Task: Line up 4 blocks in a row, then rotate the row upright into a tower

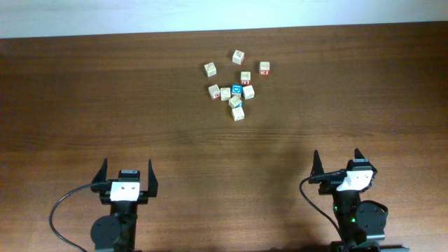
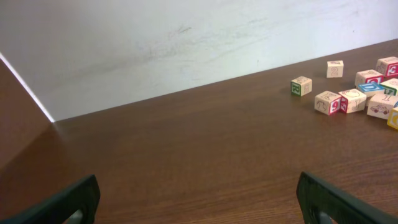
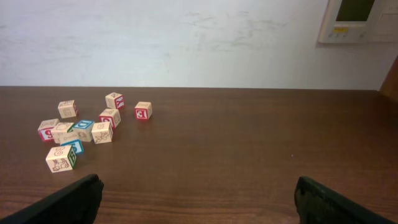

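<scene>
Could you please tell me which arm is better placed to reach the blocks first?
Right, marginally. Both grippers stand open and empty, but the right gripper sits slightly nearer the blocks than the left gripper, and its wrist camera frames the whole cluster.

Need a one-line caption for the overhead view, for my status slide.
Left hand and right hand sit open at the near edge of the table; scattered alphabet blocks lie beyond both.

Lab-like room, wood table (image 1: pixel 105 105), bare white wall (image 3: pixel 186 43), wall-mounted control panel (image 3: pixel 357 20)
</scene>
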Motion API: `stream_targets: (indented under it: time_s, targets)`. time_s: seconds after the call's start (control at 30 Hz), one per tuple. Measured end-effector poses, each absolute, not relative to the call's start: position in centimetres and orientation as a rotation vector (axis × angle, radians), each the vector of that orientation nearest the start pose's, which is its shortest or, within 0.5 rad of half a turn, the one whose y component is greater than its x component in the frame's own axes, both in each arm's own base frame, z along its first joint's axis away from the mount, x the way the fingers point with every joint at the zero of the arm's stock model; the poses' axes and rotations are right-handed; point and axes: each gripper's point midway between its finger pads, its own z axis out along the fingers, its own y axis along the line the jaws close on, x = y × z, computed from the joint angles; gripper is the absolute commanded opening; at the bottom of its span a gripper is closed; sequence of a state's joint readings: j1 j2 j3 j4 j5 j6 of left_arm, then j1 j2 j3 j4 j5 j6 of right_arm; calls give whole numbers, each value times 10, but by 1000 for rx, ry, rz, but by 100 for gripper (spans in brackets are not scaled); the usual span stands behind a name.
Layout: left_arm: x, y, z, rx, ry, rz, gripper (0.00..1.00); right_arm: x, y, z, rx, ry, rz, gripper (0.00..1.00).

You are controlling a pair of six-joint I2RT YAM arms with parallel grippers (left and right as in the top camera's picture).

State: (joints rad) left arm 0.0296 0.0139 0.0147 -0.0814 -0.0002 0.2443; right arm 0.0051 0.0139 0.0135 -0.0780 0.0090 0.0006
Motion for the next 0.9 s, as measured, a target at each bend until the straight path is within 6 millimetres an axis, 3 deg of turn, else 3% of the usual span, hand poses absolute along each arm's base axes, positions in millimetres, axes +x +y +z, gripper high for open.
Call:
stream_targets:
  time_s: [0.9]
  targets:
    - [246, 3, 162, 196, 1625, 188, 99, 246, 0, 158, 3, 1649, -3, 98]
